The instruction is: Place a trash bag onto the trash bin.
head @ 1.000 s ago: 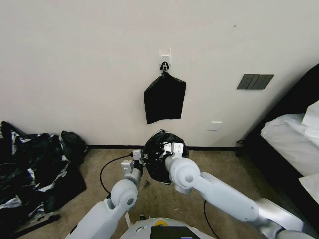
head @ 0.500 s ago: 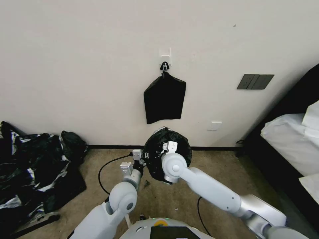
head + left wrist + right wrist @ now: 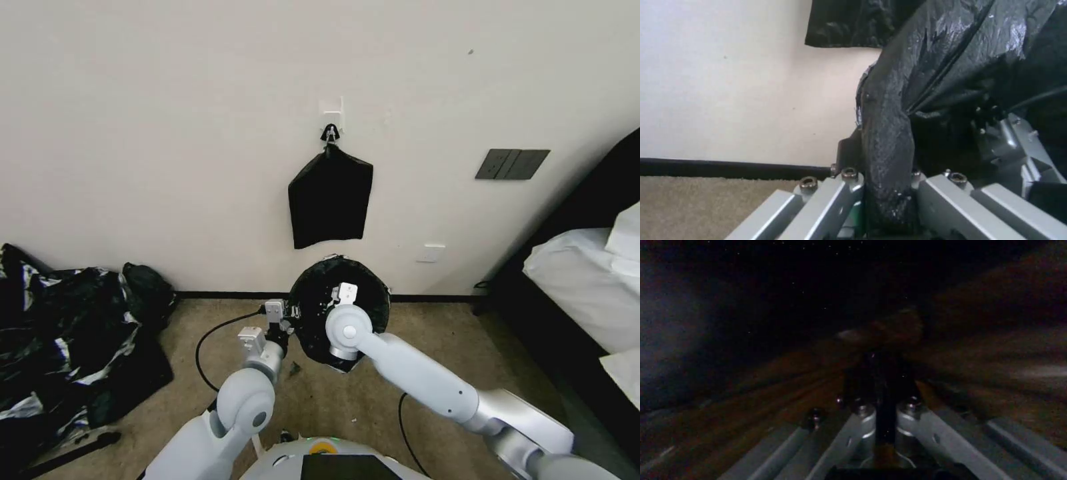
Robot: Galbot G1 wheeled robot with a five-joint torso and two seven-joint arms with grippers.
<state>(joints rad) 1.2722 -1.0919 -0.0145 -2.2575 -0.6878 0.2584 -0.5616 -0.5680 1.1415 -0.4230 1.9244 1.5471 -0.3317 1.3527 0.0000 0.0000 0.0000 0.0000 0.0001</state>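
The trash bag is a glossy black plastic bag, spread open in a round mouth above the carpet by the wall. The trash bin is not in view. My left gripper is at the bag's left edge. In the left wrist view the left gripper is shut on a thick fold of the trash bag. My right gripper reaches down inside the bag's mouth. The right wrist view is dark, and the right gripper is shut on a thin strip of the bag's film.
A flat black bundle hangs from a wall hook just above the bag. A large heap of black-and-silvery plastic lies at the left. A bed stands at the right. A black cable loops over the carpet beside my left arm.
My right arm has swung its elbow leftward and turned at the wrist inside the bag. The bag's mouth has widened to the right and become rounder. The left gripper has barely moved.
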